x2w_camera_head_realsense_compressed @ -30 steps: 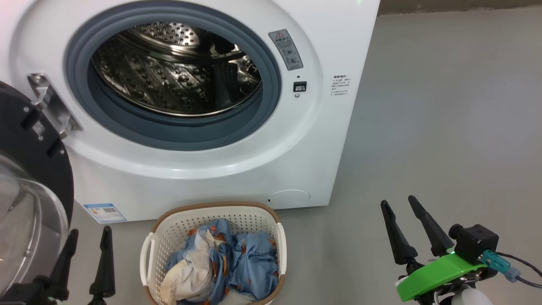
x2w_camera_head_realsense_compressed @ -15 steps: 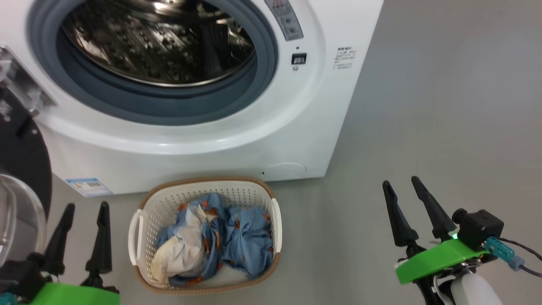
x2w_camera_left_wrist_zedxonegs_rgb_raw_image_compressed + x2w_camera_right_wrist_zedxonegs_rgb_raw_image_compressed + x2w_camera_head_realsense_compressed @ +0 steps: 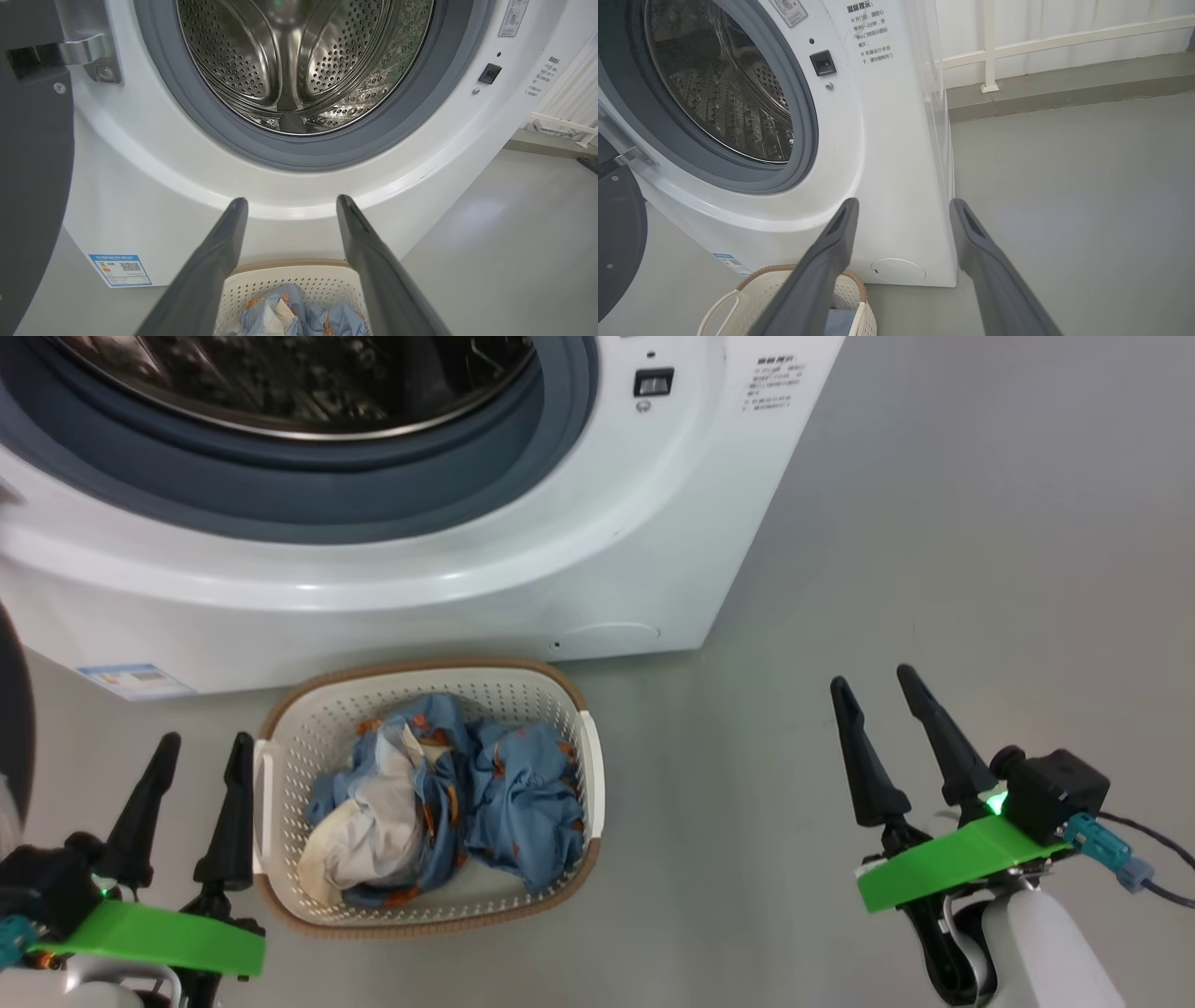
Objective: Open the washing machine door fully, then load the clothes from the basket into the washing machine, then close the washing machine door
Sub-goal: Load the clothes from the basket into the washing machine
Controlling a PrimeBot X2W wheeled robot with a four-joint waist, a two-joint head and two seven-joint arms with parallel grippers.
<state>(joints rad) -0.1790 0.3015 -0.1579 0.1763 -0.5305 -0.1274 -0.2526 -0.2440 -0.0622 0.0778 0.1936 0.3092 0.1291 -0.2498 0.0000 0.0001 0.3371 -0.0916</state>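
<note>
Head view: basket [image 3: 422, 665] sits just before the washing machine [image 3: 467, 588], clothes [image 3: 448, 793] heaped inside, handy for loading. Left gripper [image 3: 205, 740] gapes wide and empty just left of the basket, right gripper [image 3: 870, 678] likewise well right, probably readied for grabbing; washing machine door [image 3: 32, 163] stands open, left.

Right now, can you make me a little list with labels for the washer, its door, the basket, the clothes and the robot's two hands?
washer: white, drum looks empty
door: open, at the left
basket: on the floor in front of the washer
clothes: crumpled blue bundle inside the basket
left gripper: open, empty, near the basket's left side
right gripper: open, empty, above the floor, right of the basket
</note>
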